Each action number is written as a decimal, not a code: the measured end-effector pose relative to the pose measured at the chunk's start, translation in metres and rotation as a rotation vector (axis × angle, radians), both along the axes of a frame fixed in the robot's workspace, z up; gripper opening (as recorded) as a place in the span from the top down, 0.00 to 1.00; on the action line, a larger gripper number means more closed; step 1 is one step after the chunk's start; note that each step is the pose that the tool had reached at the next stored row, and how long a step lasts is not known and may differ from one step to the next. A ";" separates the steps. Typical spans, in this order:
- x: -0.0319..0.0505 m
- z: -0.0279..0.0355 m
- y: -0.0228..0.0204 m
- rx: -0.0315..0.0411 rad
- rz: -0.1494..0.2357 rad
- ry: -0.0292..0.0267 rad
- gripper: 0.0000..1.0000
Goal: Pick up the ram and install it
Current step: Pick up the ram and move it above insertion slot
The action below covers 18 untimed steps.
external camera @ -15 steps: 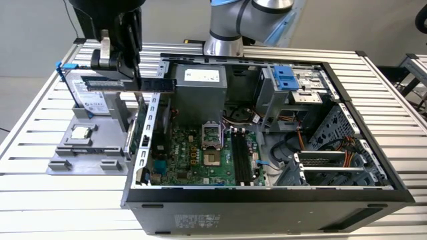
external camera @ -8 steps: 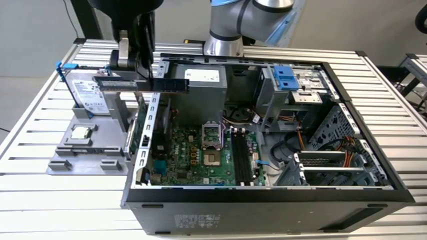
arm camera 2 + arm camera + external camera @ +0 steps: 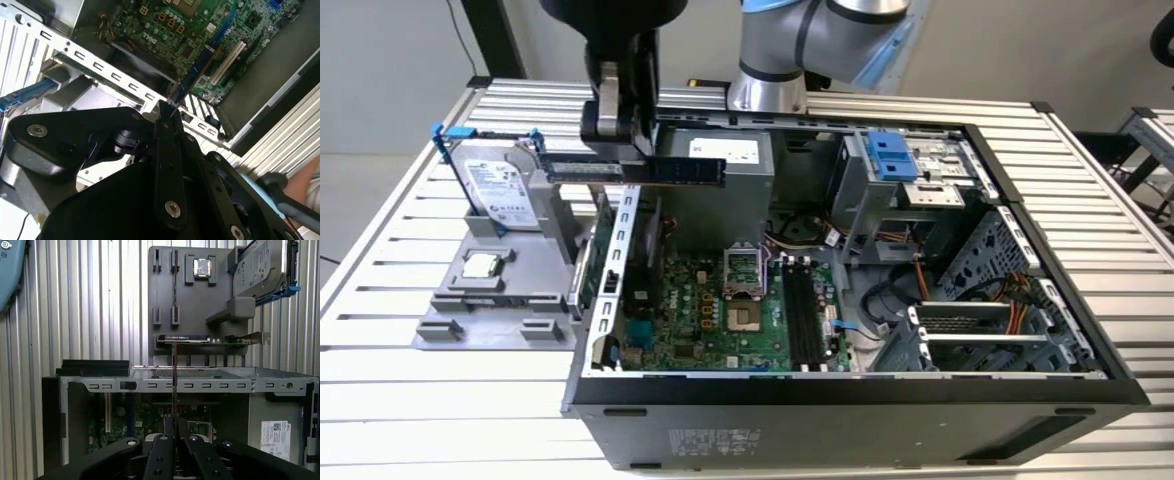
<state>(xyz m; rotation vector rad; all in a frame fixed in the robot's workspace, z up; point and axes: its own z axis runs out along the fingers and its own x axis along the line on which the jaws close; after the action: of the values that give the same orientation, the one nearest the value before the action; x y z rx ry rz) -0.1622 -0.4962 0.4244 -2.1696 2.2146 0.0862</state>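
The hand point(image 3: 630, 158) is clamped on the ram point(image 3: 674, 170) near its middle. The stick juts out level over the case point(image 3: 854, 388) wall on the exterior view's left, between the holder point(image 3: 454, 322) and the board point(image 3: 707, 310). In both wrist views the ram shows edge-on, running straight out from between the fingers point(image 3: 162, 455) (no twist in the grip, as far as I can judge).

The step in hand looks like the carry to the slots point(image 3: 803, 318), which lie deeper in the case beside the socket point(image 3: 744, 290). The stick now lies across the slots' direction, so doing this well means turning it parallel to them and holding it level. It should clear the wall and the cables point(image 3: 787, 240) with margin, with the contact edge brought square over one slot. With the grip about central, either end could still tip under pressure, so any press should be gentle and straight down. The drive point(image 3: 500, 185) and CPU point(image 3: 483, 265) sit on the holder, apart from the ram.
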 end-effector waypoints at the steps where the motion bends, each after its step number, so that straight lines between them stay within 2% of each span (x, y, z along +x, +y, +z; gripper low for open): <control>1: 0.0026 0.0000 0.0000 -0.0001 0.000 0.0000 1.00; 18: 0.0476 0.0000 0.0000 -0.0001 0.000 0.0000 1.00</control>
<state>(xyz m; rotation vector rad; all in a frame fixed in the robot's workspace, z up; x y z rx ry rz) -0.1145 -0.4962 0.4244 -2.1697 2.2147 0.0861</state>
